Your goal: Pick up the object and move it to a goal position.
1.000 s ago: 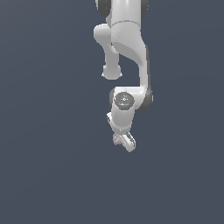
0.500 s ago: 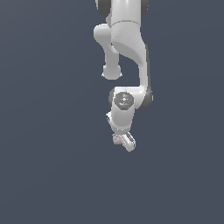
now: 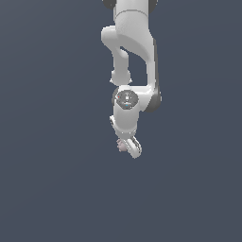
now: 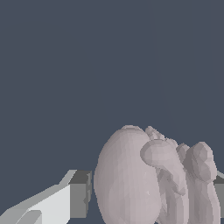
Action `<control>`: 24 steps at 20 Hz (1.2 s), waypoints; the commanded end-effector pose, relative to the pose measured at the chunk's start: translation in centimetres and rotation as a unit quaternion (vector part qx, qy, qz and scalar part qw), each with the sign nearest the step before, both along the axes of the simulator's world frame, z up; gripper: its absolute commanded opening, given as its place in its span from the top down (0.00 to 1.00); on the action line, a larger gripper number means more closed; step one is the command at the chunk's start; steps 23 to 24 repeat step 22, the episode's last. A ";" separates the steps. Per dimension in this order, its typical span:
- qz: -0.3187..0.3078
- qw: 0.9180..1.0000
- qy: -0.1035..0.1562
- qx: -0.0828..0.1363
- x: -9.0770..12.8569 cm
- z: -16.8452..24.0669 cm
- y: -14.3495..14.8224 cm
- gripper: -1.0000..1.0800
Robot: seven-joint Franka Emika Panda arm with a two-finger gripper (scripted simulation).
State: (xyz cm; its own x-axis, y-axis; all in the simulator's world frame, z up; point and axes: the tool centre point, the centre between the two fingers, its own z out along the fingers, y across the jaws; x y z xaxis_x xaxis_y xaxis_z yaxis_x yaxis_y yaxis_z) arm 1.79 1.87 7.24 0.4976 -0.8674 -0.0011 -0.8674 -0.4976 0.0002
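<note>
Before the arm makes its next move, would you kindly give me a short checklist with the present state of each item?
1. The pinkish-grey lump sits between the gripper fingers: ok.
2. One finger touches the lump: not ok, a gap shows.
3. The other finger touches it: cannot tell, mostly hidden.
4. Lump is lifted off the surface: cannot tell.
5. Goal position is marked in view: not ok, none visible.
</note>
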 end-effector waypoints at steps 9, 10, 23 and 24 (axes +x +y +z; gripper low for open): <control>-0.001 1.000 0.000 0.001 -3.2 6.9 -5.6 1.00; -0.001 1.000 0.000 0.001 -3.5 7.5 -6.1 1.00; 0.000 1.000 0.000 0.000 -4.9 11.2 -9.1 1.00; 0.000 1.000 0.000 0.000 -4.9 11.2 -9.1 1.00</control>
